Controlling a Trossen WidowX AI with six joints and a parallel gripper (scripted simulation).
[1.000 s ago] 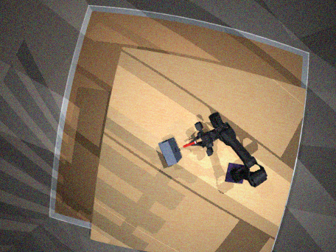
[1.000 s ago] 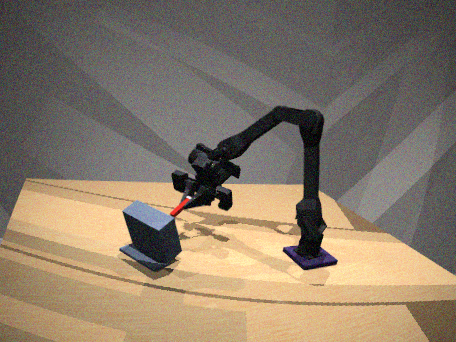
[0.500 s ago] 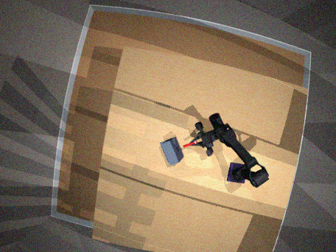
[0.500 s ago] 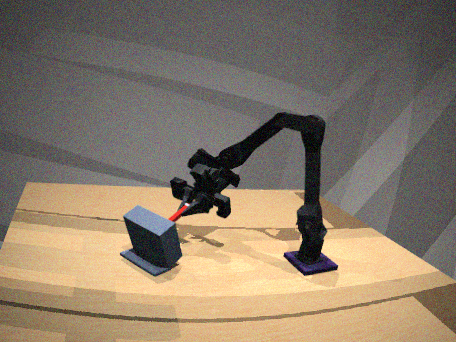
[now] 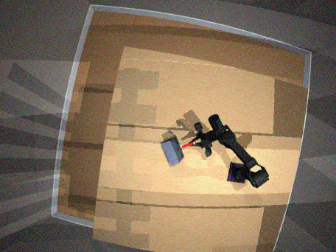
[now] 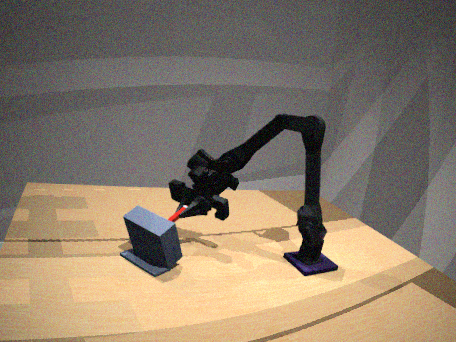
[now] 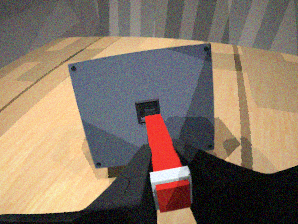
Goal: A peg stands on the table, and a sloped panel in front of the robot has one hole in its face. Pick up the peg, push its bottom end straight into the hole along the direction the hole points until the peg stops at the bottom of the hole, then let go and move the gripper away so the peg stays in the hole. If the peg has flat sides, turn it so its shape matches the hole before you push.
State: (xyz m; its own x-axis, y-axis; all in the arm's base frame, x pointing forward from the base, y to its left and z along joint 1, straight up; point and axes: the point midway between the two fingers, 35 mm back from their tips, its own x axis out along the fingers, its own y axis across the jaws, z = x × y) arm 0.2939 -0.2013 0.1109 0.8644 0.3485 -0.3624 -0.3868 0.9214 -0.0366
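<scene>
The square red peg, with a white band, is held slanting down toward the panel. My gripper is shut on it near the band. The blue-grey sloped panel faces the gripper. In the wrist view, its square hole is dark, and the peg's far end overlaps the hole's lower right part. The peg's flat sides look slightly turned against the hole's edges. Whether the tip touches the face or is inside the hole cannot be told.
The arm's purple base stands on the wooden table, to the right of the panel in the top and exterior views. The panel's foot plate lies on the table. Patterned shadows cross the table and the panel.
</scene>
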